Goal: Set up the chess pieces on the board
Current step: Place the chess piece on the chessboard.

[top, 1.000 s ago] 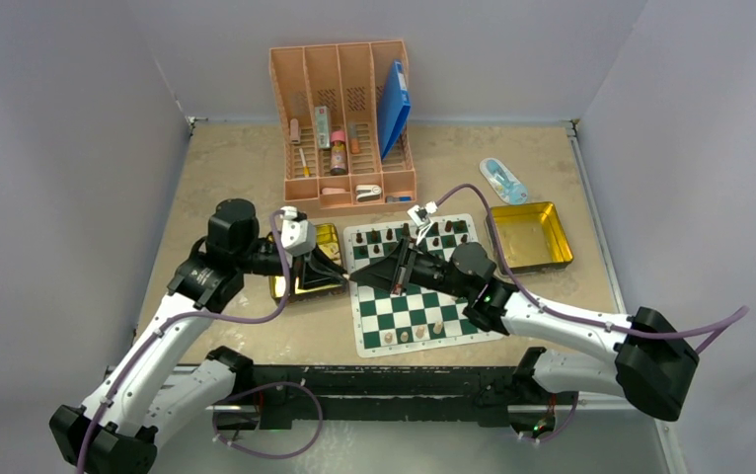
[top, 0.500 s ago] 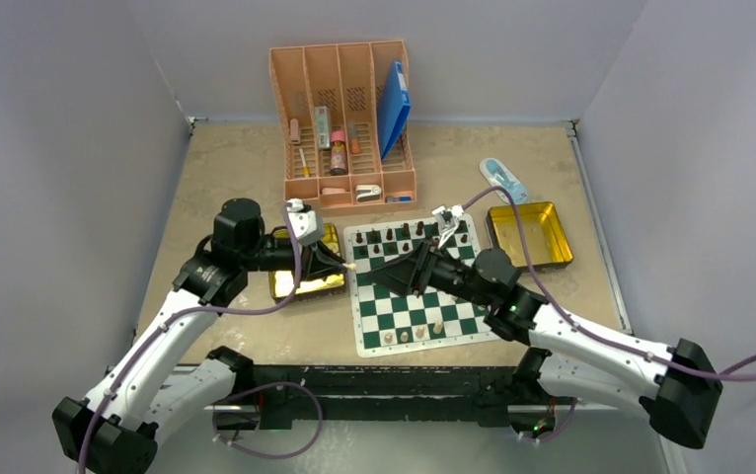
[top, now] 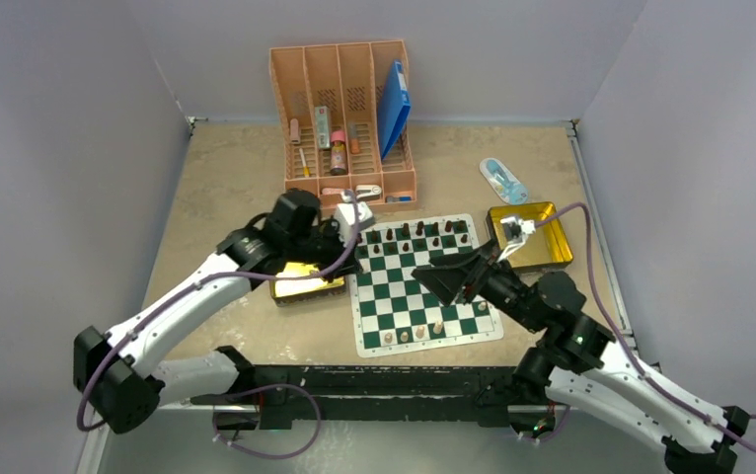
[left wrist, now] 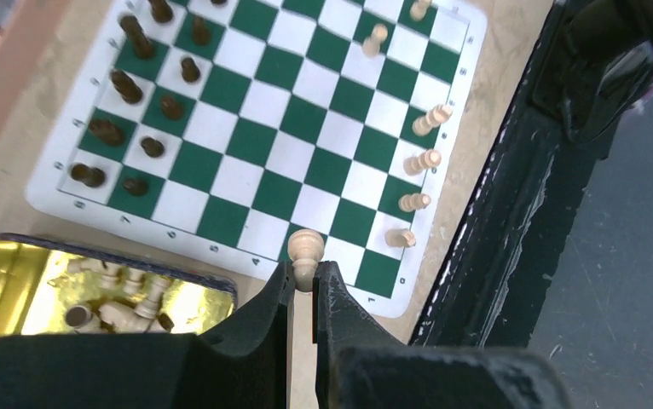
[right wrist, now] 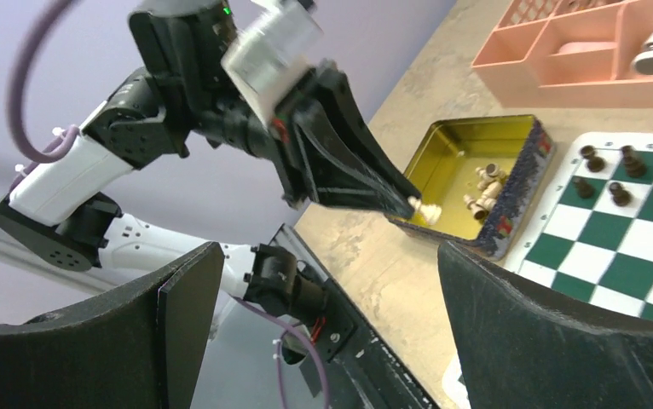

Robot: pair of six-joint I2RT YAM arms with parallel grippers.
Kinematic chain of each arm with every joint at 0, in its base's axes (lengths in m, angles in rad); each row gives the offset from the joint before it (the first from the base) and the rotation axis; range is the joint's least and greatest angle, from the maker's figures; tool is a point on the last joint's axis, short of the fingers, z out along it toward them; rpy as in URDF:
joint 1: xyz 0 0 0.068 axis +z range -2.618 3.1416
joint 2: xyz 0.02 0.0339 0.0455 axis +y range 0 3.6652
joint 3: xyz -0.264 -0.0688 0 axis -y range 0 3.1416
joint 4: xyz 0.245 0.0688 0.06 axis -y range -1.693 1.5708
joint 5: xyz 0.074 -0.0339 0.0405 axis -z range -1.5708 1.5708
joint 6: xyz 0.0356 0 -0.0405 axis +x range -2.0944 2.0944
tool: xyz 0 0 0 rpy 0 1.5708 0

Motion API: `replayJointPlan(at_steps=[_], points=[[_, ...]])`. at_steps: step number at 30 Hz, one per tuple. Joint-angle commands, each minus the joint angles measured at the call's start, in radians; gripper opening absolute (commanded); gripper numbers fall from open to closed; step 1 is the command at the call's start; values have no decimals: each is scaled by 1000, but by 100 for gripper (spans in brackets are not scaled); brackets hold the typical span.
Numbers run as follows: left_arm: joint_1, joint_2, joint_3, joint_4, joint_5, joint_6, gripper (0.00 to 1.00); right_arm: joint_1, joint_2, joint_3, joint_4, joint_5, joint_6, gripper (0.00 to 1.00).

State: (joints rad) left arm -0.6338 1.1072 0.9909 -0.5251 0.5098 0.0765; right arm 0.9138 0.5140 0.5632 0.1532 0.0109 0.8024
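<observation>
The board [top: 429, 342] lies at mid-table, with dark chess pieces [top: 418, 235] on its far rows and a few pale ones [top: 409, 334] on its near row. My left gripper [top: 352, 255] hangs over the board's left edge, shut on a pale pawn [left wrist: 305, 252]; the pawn's base sticks out past the fingertips. The right wrist view also shows this pawn [right wrist: 430, 210]. My right gripper [top: 439, 281] hovers over the board's right half, jaws wide open and empty [right wrist: 332, 341].
A gold tin [top: 300, 278] left of the board holds loose pale pieces [left wrist: 118, 300]. Another gold tin [top: 537, 237] sits to the right. A pink organiser [top: 349, 128] with a blue folder [top: 392, 109] stands behind, and a blue packet [top: 502, 181] lies far right.
The right gripper opened wide and drew back to the right from the board's left edge. The left arm came down at the board's left edge, carrying the pale pawn.
</observation>
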Motion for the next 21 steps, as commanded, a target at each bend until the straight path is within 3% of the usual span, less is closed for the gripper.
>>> replayJointPlan(at_steps=[1, 8, 16, 21], points=[[-123, 105, 83, -112, -238, -109, 0, -3, -100, 53, -147, 98, -42, 97], [-285, 297, 114, -153, -306, -201, 0, -3, -235, 33, -244, 150, -26, 97], [-322, 443, 112, -147, -297, -241, 0, -3, -267, 102, -337, 189, -36, 97], [-325, 486, 104, -136, -289, -264, 0, -3, -287, 95, -302, 215, -51, 97]])
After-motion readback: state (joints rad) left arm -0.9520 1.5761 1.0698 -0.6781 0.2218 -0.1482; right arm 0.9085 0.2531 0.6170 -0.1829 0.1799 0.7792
